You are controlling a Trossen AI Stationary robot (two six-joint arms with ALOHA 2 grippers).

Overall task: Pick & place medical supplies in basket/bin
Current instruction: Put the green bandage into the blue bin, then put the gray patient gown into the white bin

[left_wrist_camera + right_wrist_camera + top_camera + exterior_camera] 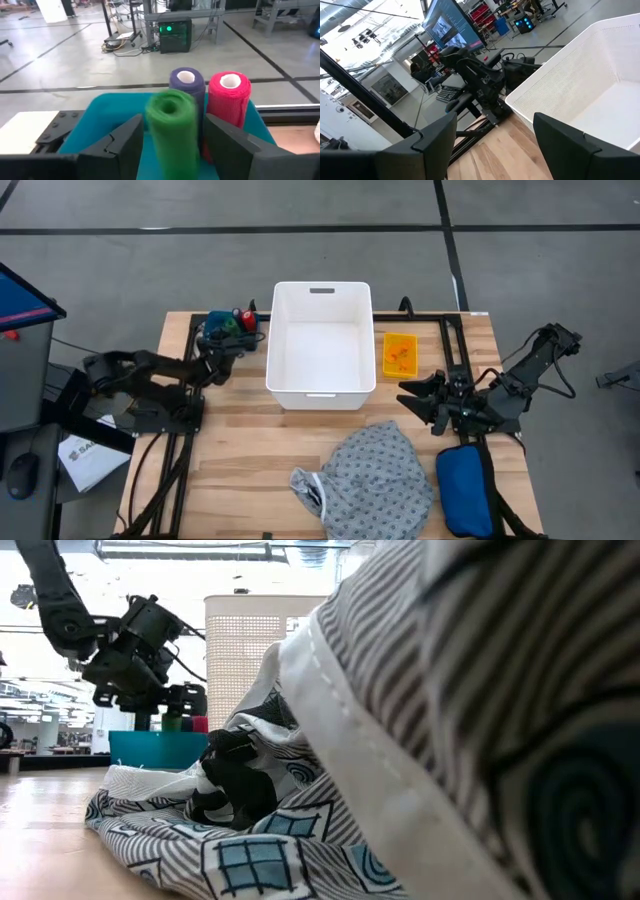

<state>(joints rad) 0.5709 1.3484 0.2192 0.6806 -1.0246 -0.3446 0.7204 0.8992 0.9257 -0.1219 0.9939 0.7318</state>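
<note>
Green roll [171, 127] upright, long axis vertical, between parted left gripper [170, 142] fingers, contact unclear; right gripper [420, 398] open.

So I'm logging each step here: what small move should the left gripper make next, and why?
Probably close on the green roll. In the left wrist view the left gripper has its fingers apart on either side of it, in the teal tray beside the purple roll and red roll. The white bin looks empty, so the roll has yet to be lifted.
</note>
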